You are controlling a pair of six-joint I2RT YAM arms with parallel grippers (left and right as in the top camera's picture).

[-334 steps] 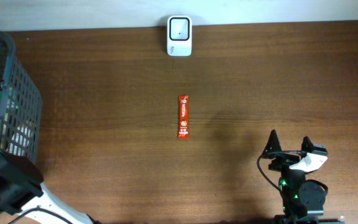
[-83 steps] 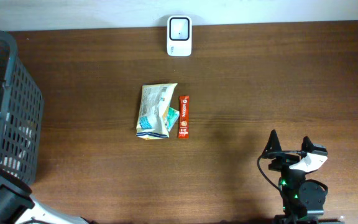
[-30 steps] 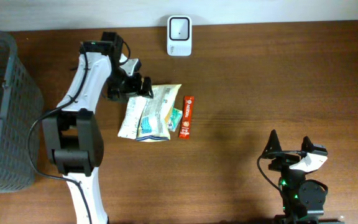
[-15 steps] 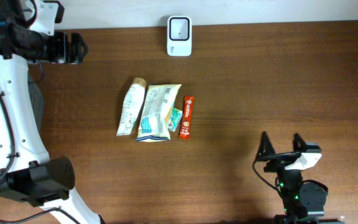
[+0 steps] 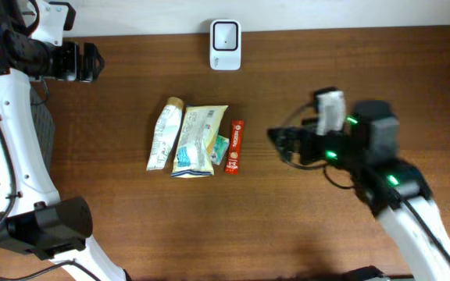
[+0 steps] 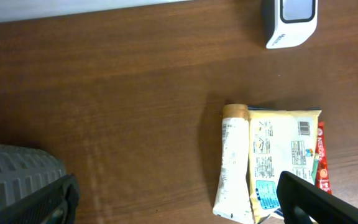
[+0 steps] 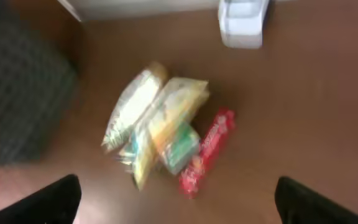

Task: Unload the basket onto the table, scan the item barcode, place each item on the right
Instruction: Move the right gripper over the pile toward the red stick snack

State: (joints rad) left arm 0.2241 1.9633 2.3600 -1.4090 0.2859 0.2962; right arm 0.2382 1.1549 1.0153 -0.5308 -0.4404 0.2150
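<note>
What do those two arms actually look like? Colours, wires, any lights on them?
Both have white shells with black joints. The left arm has a thin black cable running along it. The right arm has looping black cables and small green lights. The left gripper and right gripper are black.

The setting is a mock shop checkout station, indicated by a wooden table (image 5: 366,78) carrying a barcode scanner (image 5: 226,45), a grey mesh basket (image 6: 17,171) and packaged snacks (image 5: 198,140).
</note>
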